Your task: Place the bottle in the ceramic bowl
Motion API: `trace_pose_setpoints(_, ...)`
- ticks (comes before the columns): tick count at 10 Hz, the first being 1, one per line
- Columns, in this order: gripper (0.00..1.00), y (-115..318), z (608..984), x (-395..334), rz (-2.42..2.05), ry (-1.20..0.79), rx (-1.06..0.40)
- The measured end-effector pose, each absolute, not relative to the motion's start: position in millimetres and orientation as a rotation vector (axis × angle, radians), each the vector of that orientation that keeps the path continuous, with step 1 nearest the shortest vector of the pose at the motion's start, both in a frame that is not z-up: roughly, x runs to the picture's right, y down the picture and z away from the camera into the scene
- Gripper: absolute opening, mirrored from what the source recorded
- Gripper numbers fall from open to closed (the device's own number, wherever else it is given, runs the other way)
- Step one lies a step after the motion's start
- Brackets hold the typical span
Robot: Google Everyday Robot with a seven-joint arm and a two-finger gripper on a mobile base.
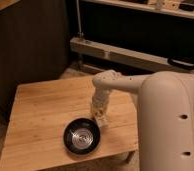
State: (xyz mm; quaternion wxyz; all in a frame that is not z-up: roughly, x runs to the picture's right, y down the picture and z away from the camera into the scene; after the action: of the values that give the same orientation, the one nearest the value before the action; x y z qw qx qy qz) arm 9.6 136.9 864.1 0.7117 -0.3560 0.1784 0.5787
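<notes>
The ceramic bowl is round, glossy black with a shiny centre, and sits near the front edge of the wooden table. My white arm reaches down from the right. Its gripper is low over the table, just beyond the bowl's upper right rim. A small pale shape at the gripper's tip looks like the bottle, upright on the table beside the bowl. The gripper largely covers it, so I cannot tell whether it is held.
The table's right edge and front edge lie close to the bowl. My white robot body fills the right side of the view. A dark cabinet and a metal rail stand behind the table.
</notes>
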Motion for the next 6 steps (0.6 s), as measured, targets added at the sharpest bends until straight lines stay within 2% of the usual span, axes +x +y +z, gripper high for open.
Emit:
trace_pose_setpoints(2,0.02,128.7,857.5,9.2,1.283,0.385,-0.783)
trace_pose_setpoints(4,0.0,109.5,839.2,5.6,1.281,0.342,-0.762)
trace_pose_setpoints(6,0.0,75.3,799.3,-8.8,1.259,0.258,-0.739)
